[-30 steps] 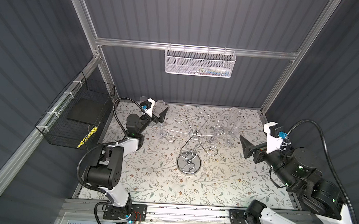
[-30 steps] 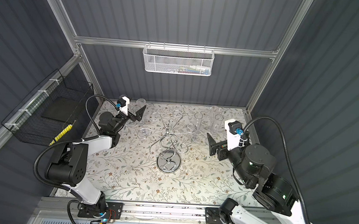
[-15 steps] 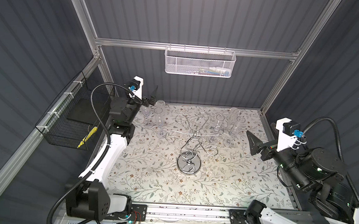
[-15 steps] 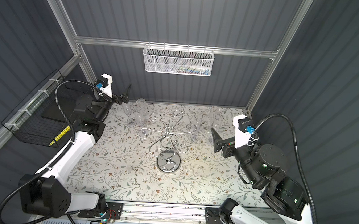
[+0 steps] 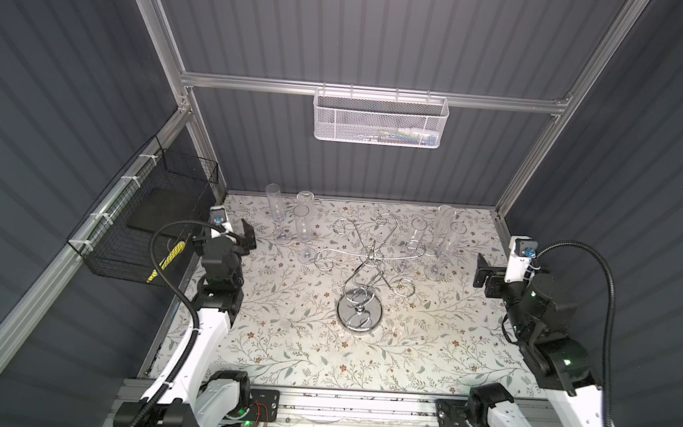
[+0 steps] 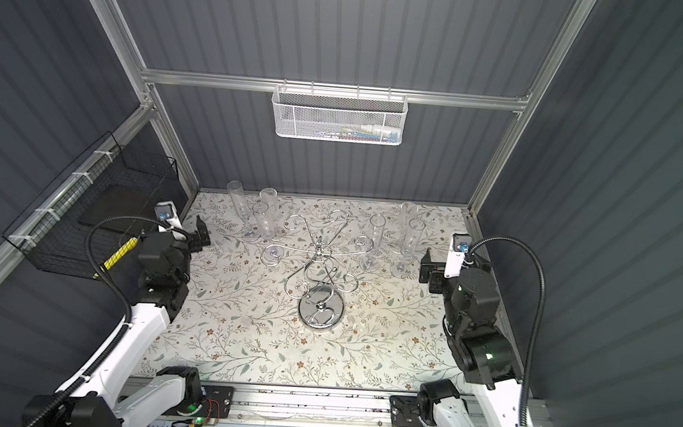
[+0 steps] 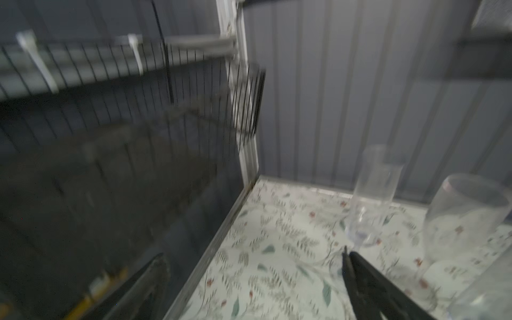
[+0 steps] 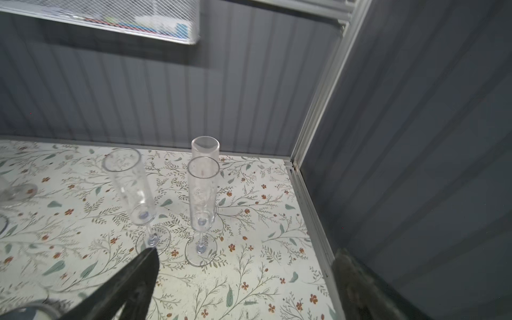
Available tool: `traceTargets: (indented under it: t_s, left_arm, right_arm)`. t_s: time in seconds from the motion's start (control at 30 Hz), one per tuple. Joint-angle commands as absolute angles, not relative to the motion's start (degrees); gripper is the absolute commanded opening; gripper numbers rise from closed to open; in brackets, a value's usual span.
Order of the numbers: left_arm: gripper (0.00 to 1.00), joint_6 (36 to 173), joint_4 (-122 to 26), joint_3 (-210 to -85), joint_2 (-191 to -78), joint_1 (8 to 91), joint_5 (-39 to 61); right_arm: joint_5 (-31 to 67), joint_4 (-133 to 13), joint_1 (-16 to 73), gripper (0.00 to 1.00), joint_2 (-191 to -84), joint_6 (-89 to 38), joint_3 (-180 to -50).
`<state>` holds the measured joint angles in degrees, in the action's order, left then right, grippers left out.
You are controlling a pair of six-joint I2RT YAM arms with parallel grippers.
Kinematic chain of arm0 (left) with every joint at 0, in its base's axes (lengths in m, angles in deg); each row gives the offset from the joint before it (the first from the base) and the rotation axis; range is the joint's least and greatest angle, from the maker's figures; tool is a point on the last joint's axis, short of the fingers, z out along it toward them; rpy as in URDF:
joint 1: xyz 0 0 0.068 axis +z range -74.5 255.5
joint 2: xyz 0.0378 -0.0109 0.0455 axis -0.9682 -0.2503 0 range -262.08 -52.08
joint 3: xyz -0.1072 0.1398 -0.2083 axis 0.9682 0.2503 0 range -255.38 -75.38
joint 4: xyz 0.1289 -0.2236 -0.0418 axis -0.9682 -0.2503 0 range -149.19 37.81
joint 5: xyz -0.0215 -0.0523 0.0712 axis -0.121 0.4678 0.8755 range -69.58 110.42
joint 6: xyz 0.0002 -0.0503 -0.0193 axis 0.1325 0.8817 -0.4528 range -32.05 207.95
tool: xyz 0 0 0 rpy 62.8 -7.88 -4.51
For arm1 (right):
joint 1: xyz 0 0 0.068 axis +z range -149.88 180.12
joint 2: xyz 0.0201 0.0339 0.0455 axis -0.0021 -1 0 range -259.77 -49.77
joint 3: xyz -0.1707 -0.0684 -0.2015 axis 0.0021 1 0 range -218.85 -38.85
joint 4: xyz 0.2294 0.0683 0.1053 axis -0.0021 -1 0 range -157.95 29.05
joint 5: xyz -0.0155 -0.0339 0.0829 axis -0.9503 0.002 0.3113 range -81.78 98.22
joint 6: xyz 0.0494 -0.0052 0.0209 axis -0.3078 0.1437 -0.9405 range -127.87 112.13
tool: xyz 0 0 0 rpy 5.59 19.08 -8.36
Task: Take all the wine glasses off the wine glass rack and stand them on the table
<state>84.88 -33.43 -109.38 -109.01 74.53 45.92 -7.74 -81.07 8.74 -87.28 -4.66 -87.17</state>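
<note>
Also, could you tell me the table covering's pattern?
Table covering: white, with green leafy sprigs and red flowers; clearest in the right wrist view.

Both top views show you the whole cell from high above. Wrist cameras sit close behind the left gripper point(image 7: 252, 252) and right gripper point(image 8: 247, 251), facing the table point(image 5: 279, 343) ahead; all share it.

The left wrist view is smeary, so the black wire basket point(image 7: 194, 91) looks fuzzy and the yellow thing point(image 7: 91, 288) low in it has no clear shape. A tall clear wine glass point(image 7: 468, 221) runs off the edge there (only part of its bowl shows). In both top views the bits inside the white mesh basket point(image 5: 380, 119) are too small to name. The right wrist view cuts that basket off.
</note>
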Motion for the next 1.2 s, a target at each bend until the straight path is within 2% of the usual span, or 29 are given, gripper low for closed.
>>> traceTargets:
  t_s: [0.0,0.07,0.2,0.33,0.4,0.43,0.5,0.57,0.67,0.7,0.73,0.77,0.8,0.83,0.9,0.93,0.97,1.03,1.17]
  left_arm:
    - [1.0,88.35,-31.12,-103.87,-108.6,74.6,51.54]
    - [1.0,88.93,-27.86,-99.28,-109.21,74.54,46.49]
    - [1.0,86.86,-17.53,-93.07,-115.26,74.54,39.29]
    - [1.0,87.03,-6.32,-91.73,-126.66,74.54,36.87]
    - [1.0,87.01,-0.57,-92.22,-132.84,74.55,33.67]
    - [1.0,86.48,1.39,-93.42,-136.09,74.53,31.52]
    - [1.0,86.55,-9.09,-99.36,-137.75,74.54,28.31]
    - [1.0,89.34,-5.88,-100.49,-141.24,74.54,27.59]
    - [1.0,88.52,10.74,-96.54,-150.1,74.53,25.71]
    - [1.0,88.75,15.3,-96.12,-151.55,74.45,26.68]
    - [1.0,89.53,5.02,-98.57,-148.62,74.45,27.22]
    - [1.0,89.62,2.4,-100.29,-149.66,74.45,27.06]
    - [1.0,89.26,5.4,-100.81,-151.26,74.45,26.66]
    - [1.0,89.02,-1.58,-102.4,-149.58,74.38,26.6]
    - [1.0,88.08,2.26,-102.1,-151.04,73.31,28.78]
    - [1.0,88.14,-2.64,-103.21,-149.98,73.02,28.81]
    - [1.0,87.63,-1.21,-102.95,-150.6,72.53,29.71]
    - [1.0,87.69,-1.44,-102.92,-150.2,72.25,29.8]
    - [1.0,87.55,-0.41,-102.6,-150.33,72.25,29.64]
  right_arm:
    - [5.23,-71.57,-0.3,0.99,-89.28,-12.93,-78.22]
    - [7.15,-64.78,-4.05,0.99,-91.97,-14.89,-71.79]
    - [10.83,-53.07,-4.91,0.99,-99.58,-15.37,-64.27]
    - [8.26,-32.28,-4.89,0.99,-109.73,-15.99,-56.83]
    - [7.76,-25.5,-4.82,0.99,-116.27,-15.81,-56.06]
    - [8.08,-29.09,-4.67,0.99,-117.13,-15.09,-58.48]
    - [6.4,-18.64,-3.85,0.99,-120.99,-13.43,-57.16]
    - [5.44,-15.7,-3.8,0.99,-124.53,-12.65,-58.31]
    - [5.27,-0.23,-3.49,0.99,-134.97,-11.93,-56.37]
    - [5.04,-7.57,-3.47,0.99,-132.16,-12.2,-57.57]
    - [5.14,-9.16,-3.47,0.99,-131.65,-12.22,-58.1]
    - [5.17,-1.72,-3.48,0.99,-134.37,-11.92,-56.62]
    - [5.13,-4.05,-3.48,0.99,-133.74,-12.03,-57.03]
    - [5.26,-9.77,-3.48,0.99,-131.87,-12.29,-58.43]
    - [5.07,-2.57,-3.48,0.99,-134.29,-12.08,-56.9]
    - [5.03,-5.6,-3.48,0.99,-133.2,-12.3,-57.44]
    - [5.13,-8.39,-3.48,0.99,-132.26,-12.35,-57.97]
    - [5.12,-3.3,-3.48,0.99,-133.66,-12.13,-56.84]
    - [5.13,-4.77,-3.48,0.99,-133.09,-12.18,-57.0]
